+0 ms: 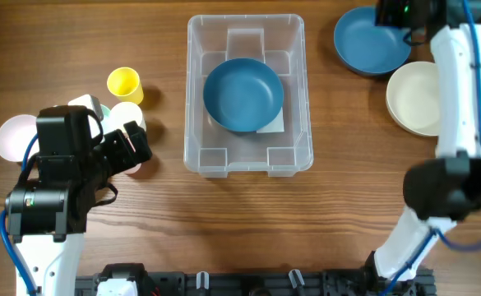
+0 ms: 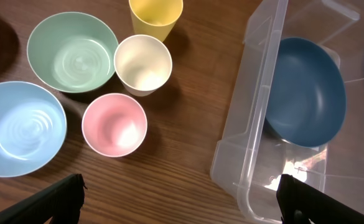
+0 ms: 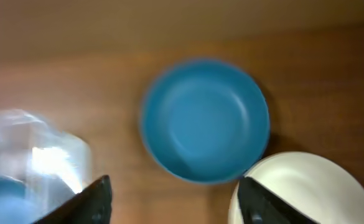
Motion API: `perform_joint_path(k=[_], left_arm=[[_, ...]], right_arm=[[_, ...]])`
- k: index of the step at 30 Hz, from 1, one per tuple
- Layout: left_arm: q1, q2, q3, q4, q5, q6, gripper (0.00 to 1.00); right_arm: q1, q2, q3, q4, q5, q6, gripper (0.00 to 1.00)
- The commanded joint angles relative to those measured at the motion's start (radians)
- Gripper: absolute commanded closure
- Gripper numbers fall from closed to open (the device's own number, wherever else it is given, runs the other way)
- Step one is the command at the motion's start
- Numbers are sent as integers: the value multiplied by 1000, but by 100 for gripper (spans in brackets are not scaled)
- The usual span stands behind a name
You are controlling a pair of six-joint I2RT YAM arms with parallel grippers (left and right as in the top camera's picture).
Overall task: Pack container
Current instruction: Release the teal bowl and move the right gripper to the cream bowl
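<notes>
The clear plastic container (image 1: 248,156) stands mid-table with a dark blue bowl (image 1: 243,94) inside it; both show in the left wrist view, the container (image 2: 256,124) at the right and the bowl (image 2: 306,90) in it. My left gripper (image 2: 178,205) is open and empty over bare wood, between the cups and the container. My right gripper (image 3: 175,199) is open and empty, high above a blue bowl (image 3: 205,119) and a cream bowl (image 3: 306,193) at the far right. The overhead view shows that blue bowl (image 1: 370,41) and cream bowl (image 1: 414,99).
Left of the container stand a yellow cup (image 2: 155,17), a cream cup (image 2: 142,64), a pink cup (image 2: 114,124), a green bowl (image 2: 72,51) and a light blue bowl (image 2: 21,127). A pink bowl (image 1: 14,138) sits at the far left.
</notes>
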Motion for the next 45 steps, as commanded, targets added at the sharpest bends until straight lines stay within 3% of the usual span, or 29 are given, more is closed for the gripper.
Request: perform_joint_path(k=[1,10,14,17,28,36,39,45], left_arm=[[7,0,19,-1,-6,-10,0],[7,0,19,0,-6,-10,0],[7,0,19,0,-6,-10,0],[7,1,19,0,-6,-10,0],[7,1,19,0,-5,-10,0],[7,1,19,0,-5,-10,0],[7,1,19,0,-5,-10,0],[7,1,19,0,-5,-10,0]], right_arm=[[-14,164,-15,-21,14,-193,31],[-11,312,-15,-16,8,-193,29],[3,332,-17,-40,-92,-247,27],[34,332,-17,-44,-91,-297,26],[48,412,-17,-1,-17,-263,25],[48,416,-16,28,-16,-259,64],[48,416,-16,45,-5,-231,87],[48,415,-16,68,-5,-215,96]])
